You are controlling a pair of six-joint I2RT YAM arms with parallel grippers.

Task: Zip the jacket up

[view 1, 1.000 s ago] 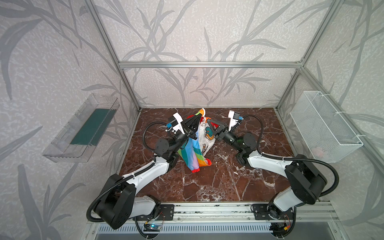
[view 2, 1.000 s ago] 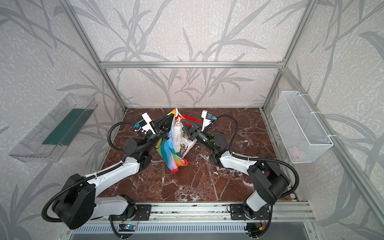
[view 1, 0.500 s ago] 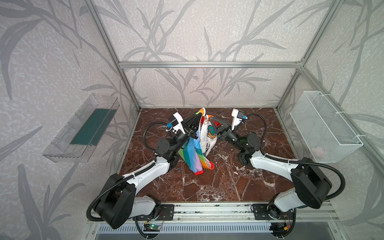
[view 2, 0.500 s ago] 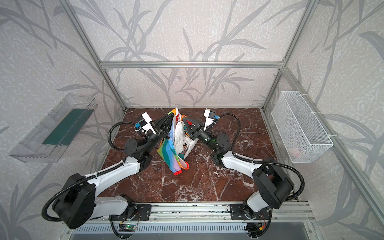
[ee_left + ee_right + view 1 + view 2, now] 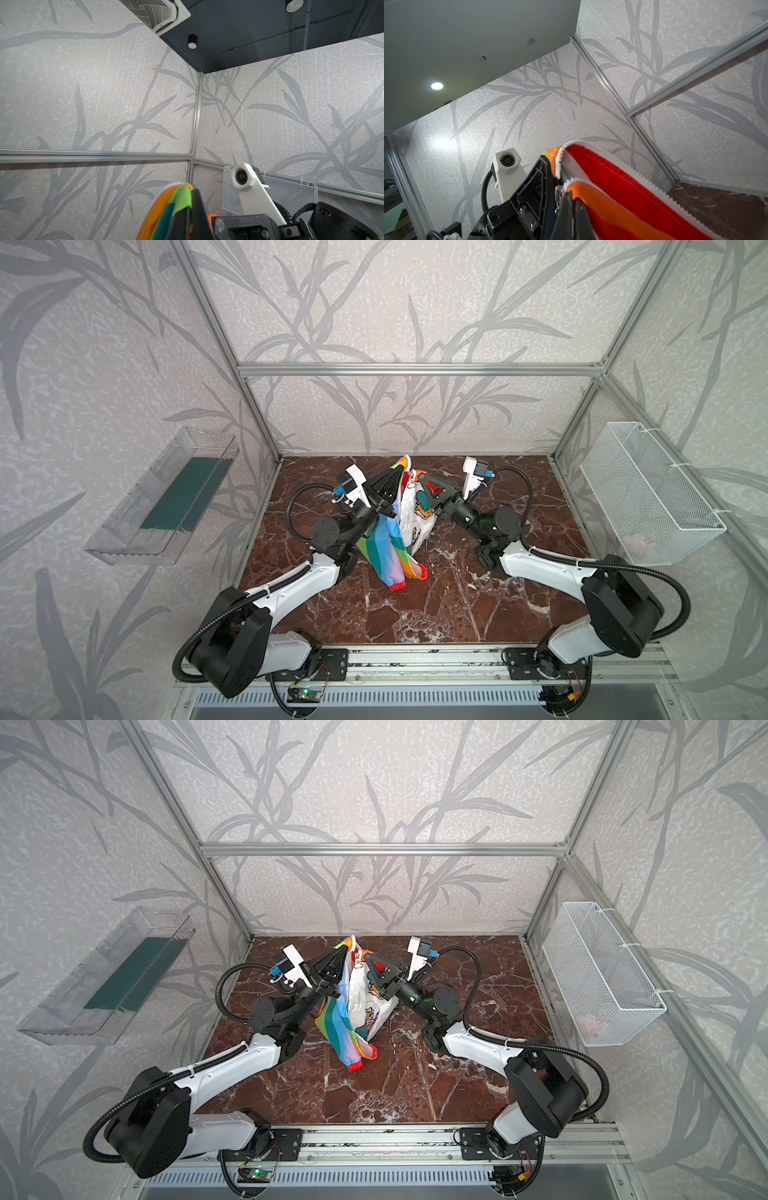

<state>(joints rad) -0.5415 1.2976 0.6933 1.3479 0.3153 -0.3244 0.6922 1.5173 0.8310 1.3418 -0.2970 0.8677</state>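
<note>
On the far left wall hangs a clear tray (image 5: 166, 497), out of play. Next comes my left claw (image 5: 398, 472), raised high over the marble table (image 5: 457, 605) and pinched shut on the top edge of the jacket (image 5: 388, 545). In the left wrist view the orange and green cloth bulges out beside one of my black fingers (image 5: 198, 209). I hold it up there so the jacket hangs free. The rainbow-striped side drops from that pinch, and a red cuff (image 5: 397, 585) is the lowest part, at or just above the table; I cannot tell which. I judge that the hanging weight pulls the front edges straight, which a zip needs.

Just beside it, my right claw (image 5: 420, 479) is closed on the other front edge, the side showing white lining with cartoon prints. The right wrist view shows the orange hem nipped between its tips. The white zip teeth (image 5: 560, 164) curve away unjoined, and a metal pull (image 5: 559, 194) sits right by my fingers. So my two claws sit close together at the top, each with one side, the pull between them. The zip is not yet closed. I judge the step in hand is lining up the two sides. The wire basket (image 5: 648, 493) on the right wall plays no part.
</note>
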